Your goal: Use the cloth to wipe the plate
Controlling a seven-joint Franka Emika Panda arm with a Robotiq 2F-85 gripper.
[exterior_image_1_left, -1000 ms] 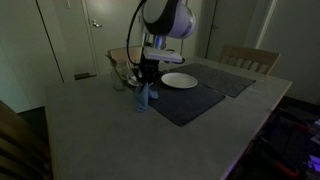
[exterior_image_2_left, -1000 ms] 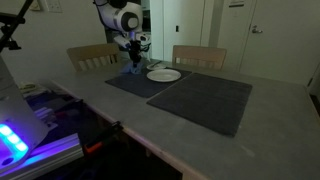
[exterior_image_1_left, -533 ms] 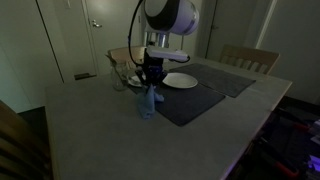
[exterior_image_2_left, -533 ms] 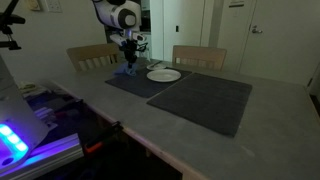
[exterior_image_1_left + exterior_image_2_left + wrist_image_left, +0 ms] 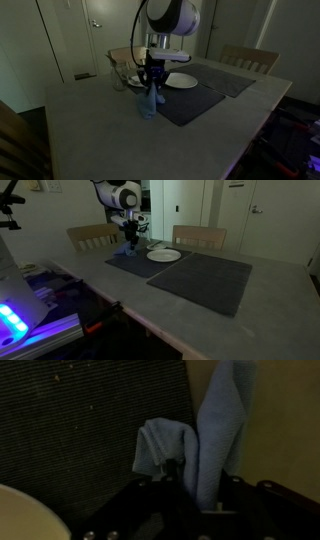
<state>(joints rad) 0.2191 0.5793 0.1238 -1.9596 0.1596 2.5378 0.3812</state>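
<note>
A white robot arm (image 5: 168, 20) reaches down over a pale grey desk (image 5: 90, 130), bent at the elbow, with its wrist pointing straight down. Its black pincer (image 5: 152, 76) is loosening on a soft light blue cloth (image 5: 150, 98). The cloth hangs with its long axis vertical, from 12 to 6 o'clock. Its lower end touches the desk.

The cloth hangs over the near edge of a dark grey placemat (image 5: 190, 100). A round white plate (image 5: 180, 80) rests on that mat, just beside the pincer at 3 o'clock in an exterior view. In the wrist view the plate's rim (image 5: 20, 515) shows at about 8 o'clock from the pincer (image 5: 195, 495), with the cloth (image 5: 215, 430) bunched in front.

The plate looks unwiped; I judge letting go of the cloth comes next.
</note>
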